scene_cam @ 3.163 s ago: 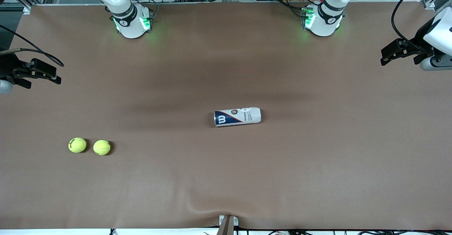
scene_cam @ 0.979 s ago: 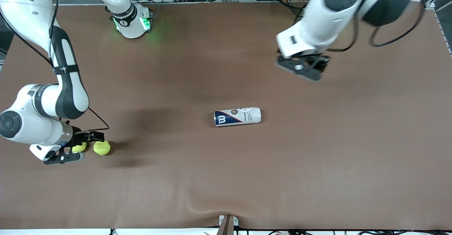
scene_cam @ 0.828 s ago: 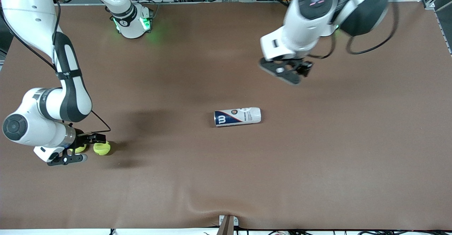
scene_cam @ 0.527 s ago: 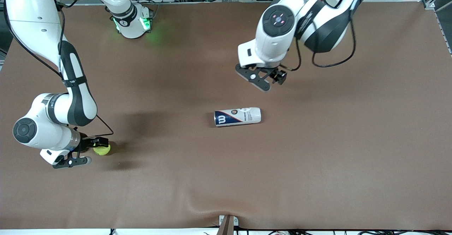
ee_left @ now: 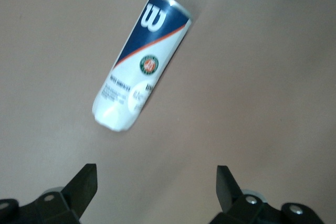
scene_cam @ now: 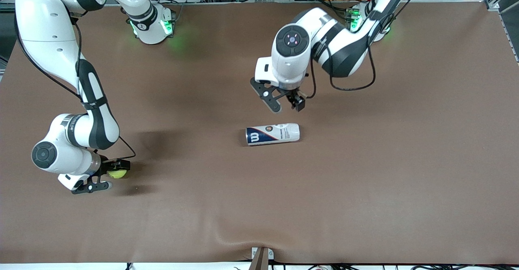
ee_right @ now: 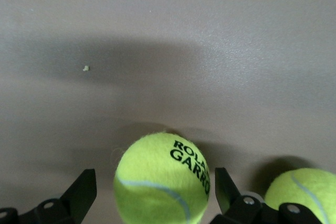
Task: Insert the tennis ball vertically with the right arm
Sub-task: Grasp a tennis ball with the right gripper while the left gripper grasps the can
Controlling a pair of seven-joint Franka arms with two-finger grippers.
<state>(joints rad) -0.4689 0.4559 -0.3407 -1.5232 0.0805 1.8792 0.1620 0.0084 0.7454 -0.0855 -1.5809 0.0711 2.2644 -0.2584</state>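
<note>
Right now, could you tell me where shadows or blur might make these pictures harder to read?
Front view: even light, with soft dark shadows on the table beside the right gripper and under the left gripper. Left wrist view: the ball can looks slightly smeared, its small print unreadable. Right wrist view: a broad shadow band crosses the table, yet the nearer tennis ball reads sharply between open fingers.

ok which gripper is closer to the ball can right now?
Left. The left gripper hovers over the table just beside the ball can, jaws open. The right gripper is down at the tennis balls toward the right arm's end of the table, jaws open around one.
</note>
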